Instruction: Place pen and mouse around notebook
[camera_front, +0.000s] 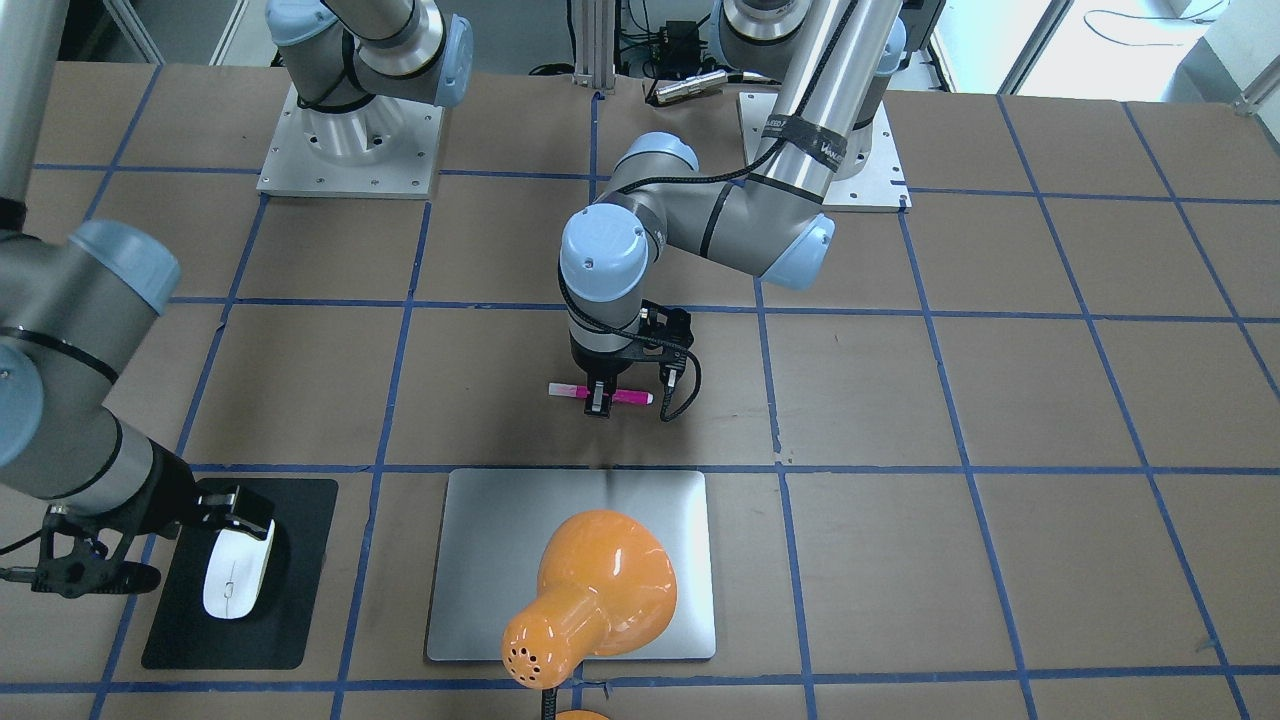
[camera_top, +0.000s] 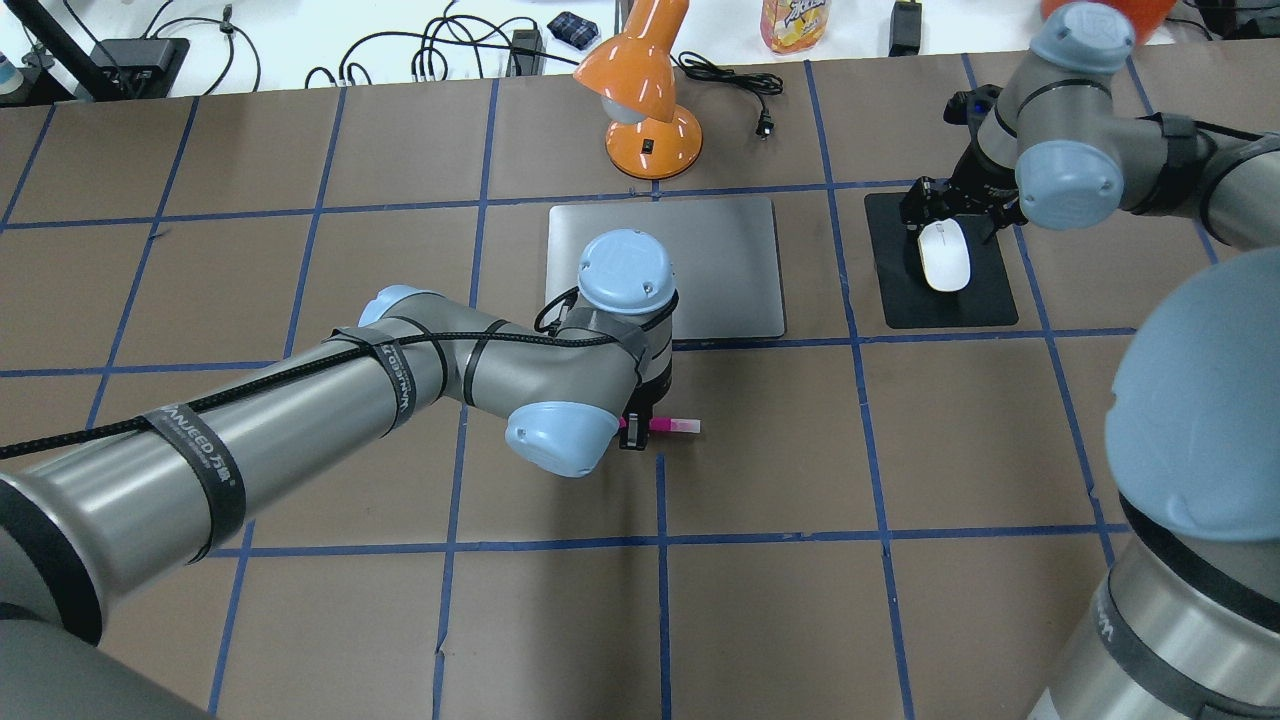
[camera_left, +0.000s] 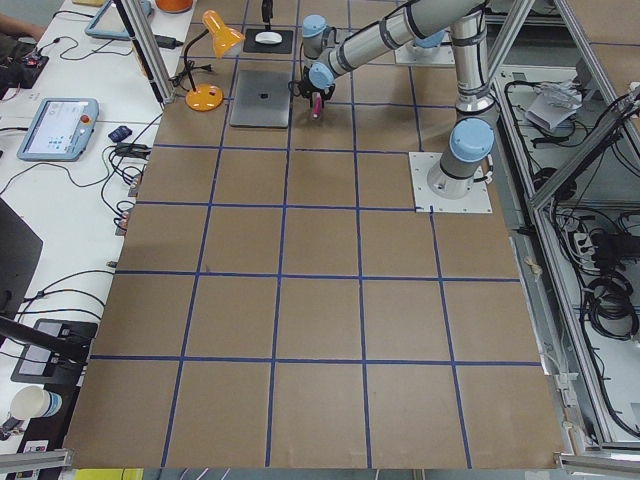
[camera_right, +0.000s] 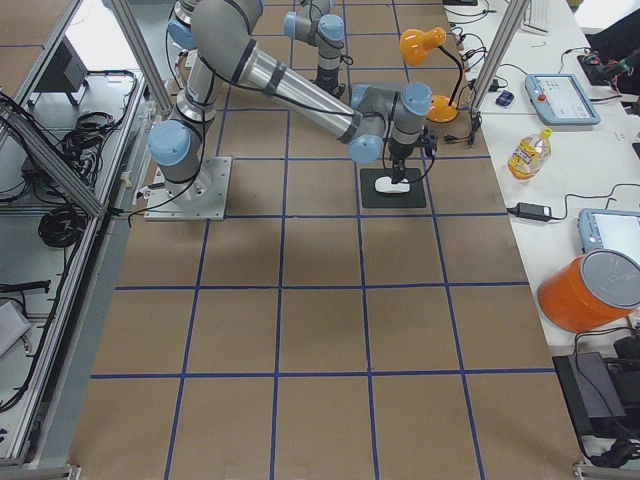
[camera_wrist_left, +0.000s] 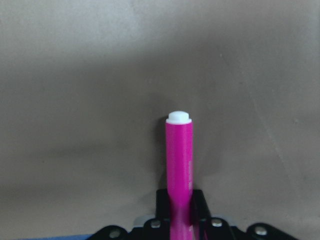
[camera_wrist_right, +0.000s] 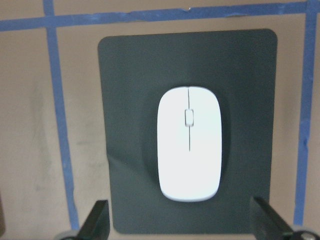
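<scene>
The magenta pen (camera_front: 628, 396) lies on the brown table, with my left gripper (camera_front: 598, 402) opening around its middle. In the left wrist view the pen (camera_wrist_left: 179, 155) points away, white tip forward. It sits on the robot's side of the silver notebook (camera_front: 480, 560), a short gap from its edge. The white mouse (camera_wrist_right: 189, 142) lies on a black mat (camera_wrist_right: 130, 100) beside the notebook (camera_top: 720, 260). My right gripper (camera_wrist_right: 180, 220) hovers at the mouse's end, open, its fingers (camera_wrist_right: 96, 222) spread wider than the mouse.
An orange desk lamp (camera_top: 650, 110) stands at the notebook's far edge and hides part of it in the front-facing view. Beyond the table's far edge lie cables, a bottle (camera_top: 792, 22) and tablets. Blue tape lines grid the brown table (camera_top: 900, 450).
</scene>
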